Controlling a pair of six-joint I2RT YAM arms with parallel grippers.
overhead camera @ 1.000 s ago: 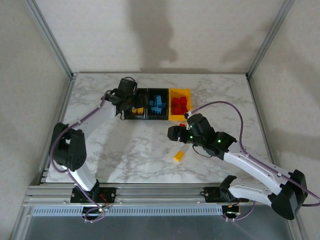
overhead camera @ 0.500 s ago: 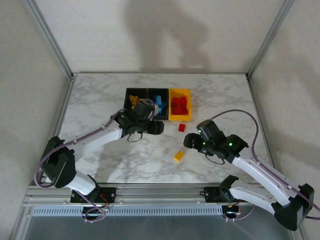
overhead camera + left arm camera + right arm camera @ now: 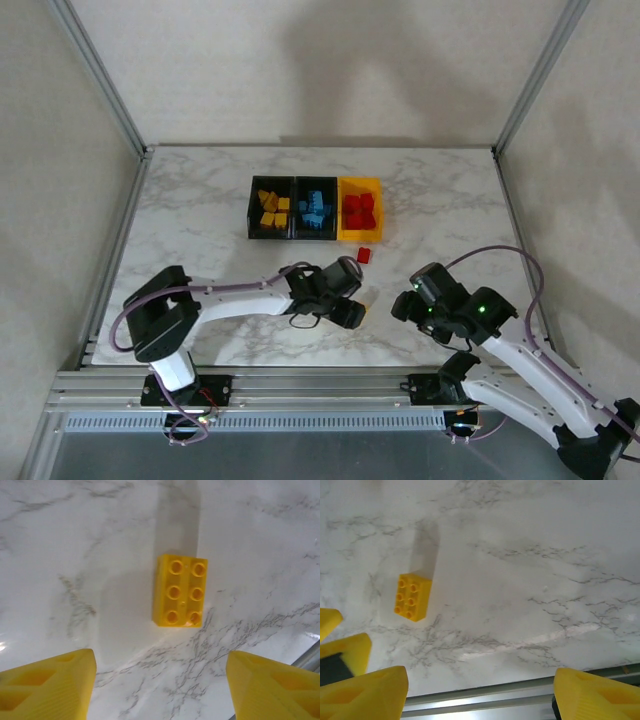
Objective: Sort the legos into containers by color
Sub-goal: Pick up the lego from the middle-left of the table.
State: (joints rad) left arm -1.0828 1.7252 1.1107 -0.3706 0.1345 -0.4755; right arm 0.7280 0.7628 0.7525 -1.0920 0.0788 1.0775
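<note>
My left gripper [image 3: 161,652] hangs over the yellow brick [image 3: 180,590] with its jaws wide open and nothing in them. The brick lies flat on the marble table [image 3: 260,540], studs up, ahead of the fingertips rather than between them. The right gripper [image 3: 480,675] is also spread open and empty, and its camera looks at the same brick from just beside it.

My main worry is the two arms. In the overhead view they sit near each other over one small piece, and if both go for it the fingers could knock together or shove the brick away.

The second risk is the reach. If I lower the left arm without easing forward, one finger may land on the brick's near end, and on this smooth stone I expect it to skid or twist instead of seating.

A loose red brick [image 3: 363,255] sits on the table just in front of the yellow bin [image 3: 360,236]. A careless carry toward the bins could sweep it aside.

Last, colour confusion. The yellow-orange pieces are in the left black bin [image 3: 252,210], while the yellow bin holds red ones.
</note>
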